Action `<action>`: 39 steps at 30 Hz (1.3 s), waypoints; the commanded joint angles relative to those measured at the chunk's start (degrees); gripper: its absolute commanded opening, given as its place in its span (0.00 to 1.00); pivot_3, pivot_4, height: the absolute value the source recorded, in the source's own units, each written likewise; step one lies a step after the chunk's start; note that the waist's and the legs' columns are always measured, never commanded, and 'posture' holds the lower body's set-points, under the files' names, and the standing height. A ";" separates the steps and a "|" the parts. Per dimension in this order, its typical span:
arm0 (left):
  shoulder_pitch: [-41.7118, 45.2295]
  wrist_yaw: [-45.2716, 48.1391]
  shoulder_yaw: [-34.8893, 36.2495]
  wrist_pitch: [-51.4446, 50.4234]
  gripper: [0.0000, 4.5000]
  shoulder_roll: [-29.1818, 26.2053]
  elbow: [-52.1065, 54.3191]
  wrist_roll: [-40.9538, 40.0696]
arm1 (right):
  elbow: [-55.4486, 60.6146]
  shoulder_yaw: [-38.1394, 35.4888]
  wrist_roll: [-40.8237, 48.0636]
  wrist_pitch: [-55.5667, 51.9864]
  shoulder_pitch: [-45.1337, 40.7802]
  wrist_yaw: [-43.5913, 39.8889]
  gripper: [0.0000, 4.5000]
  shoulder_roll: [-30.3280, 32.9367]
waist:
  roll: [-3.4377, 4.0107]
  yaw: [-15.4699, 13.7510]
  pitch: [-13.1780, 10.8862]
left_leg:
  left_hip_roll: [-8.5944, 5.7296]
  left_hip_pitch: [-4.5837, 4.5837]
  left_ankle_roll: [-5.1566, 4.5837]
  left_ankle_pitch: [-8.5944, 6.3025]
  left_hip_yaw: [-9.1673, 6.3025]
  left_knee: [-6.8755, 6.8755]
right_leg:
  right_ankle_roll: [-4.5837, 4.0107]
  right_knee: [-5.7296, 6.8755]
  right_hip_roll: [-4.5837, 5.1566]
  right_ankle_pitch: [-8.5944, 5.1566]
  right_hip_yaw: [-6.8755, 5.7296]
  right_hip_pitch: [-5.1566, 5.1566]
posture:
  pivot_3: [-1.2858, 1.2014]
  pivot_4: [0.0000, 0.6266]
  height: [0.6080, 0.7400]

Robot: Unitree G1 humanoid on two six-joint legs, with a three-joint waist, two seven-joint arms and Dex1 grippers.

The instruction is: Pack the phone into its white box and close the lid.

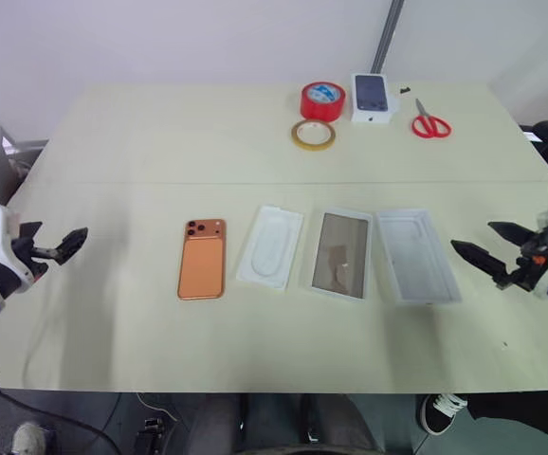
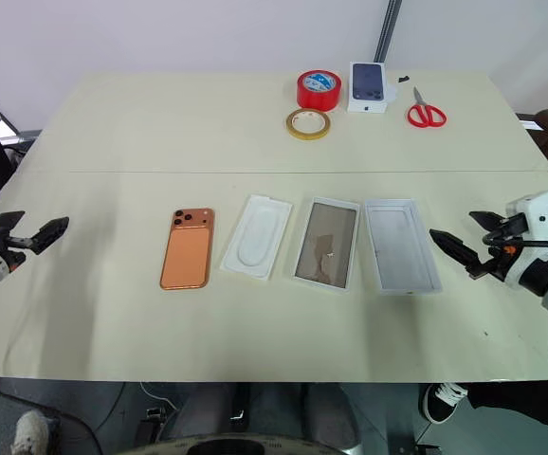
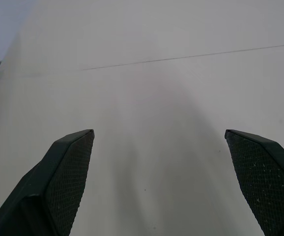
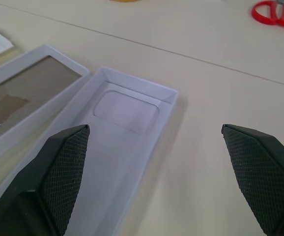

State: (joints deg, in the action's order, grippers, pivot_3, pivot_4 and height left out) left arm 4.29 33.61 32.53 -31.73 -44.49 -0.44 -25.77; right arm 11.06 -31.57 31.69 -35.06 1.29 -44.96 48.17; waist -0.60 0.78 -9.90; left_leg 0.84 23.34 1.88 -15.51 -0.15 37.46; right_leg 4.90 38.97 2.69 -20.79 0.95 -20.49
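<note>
My left jaws point(image 1: 54, 245) hang spread wide and empty over the bare surface point(image 1: 113, 142) at the far left edge, and my right jaws point(image 1: 490, 248) hang just as wide and empty at the far right. Between them four flat things lie in a row. The phone point(image 1: 203, 259) lies face down toward 3 o'clock of my left jaws, well apart from them, its camera block at the far end. Just beside it, toward 3 o'clock, is a white insert point(image 1: 270, 246) with a rounded recess, then the white box point(image 1: 340, 254), whose floor looks brownish, and touching or almost touching its side the lid point(image 1: 416, 256), pale inside. The lid is the nearest thing to my right jaws, near them toward 9 o'clock but not touched. At the far edge, toward 12 o'clock from the row, sit a red tape roll point(image 1: 322, 100), a yellowish tape ring point(image 1: 313, 134), a small printed box point(image 1: 373, 98) and red scissors point(image 1: 430, 122).
</note>
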 commanded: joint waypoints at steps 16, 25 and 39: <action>8.40 -3.67 -7.88 -11.82 1.00 7.01 12.71 -8.30 | 15.01 10.42 4.46 -4.18 -7.00 3.00 1.00 -1.68 | -0.02 -0.10 0.01 | -0.01 0.03 0.00 0.00 -0.02 0.08 | 0.01 0.05 -0.01 0.01 -0.01 0.00 | 0.52 0.24 1.00; 19.08 -12.34 -23.55 -26.95 1.00 16.39 18.78 -8.93 | 22.77 21.97 4.09 -6.86 -10.51 6.50 1.00 -4.91 | -0.05 -0.21 0.01 | -0.01 0.09 0.01 0.01 -0.09 0.29 | 0.02 0.10 -0.09 0.01 -0.03 0.03 | 0.52 0.24 1.00; 27.50 -24.36 -21.04 -54.30 1.00 34.03 16.83 -11.56 | 24.40 23.57 1.78 -6.12 -8.96 7.56 1.00 -4.46 | -0.06 -0.16 0.01 | -0.01 0.14 0.01 0.01 -0.13 0.45 | 0.02 0.15 -0.16 0.01 -0.02 0.02 | 0.52 0.24 1.00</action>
State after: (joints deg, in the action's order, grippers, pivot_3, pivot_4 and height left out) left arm 30.58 9.65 10.59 -84.41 -11.13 15.86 -36.85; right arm 32.54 -6.29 33.73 -42.03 -7.23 -37.63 43.03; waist -0.66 0.62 -9.89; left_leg 0.83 23.48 1.89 -15.50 -0.28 37.92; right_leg 4.93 39.12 2.53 -20.78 0.92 -20.46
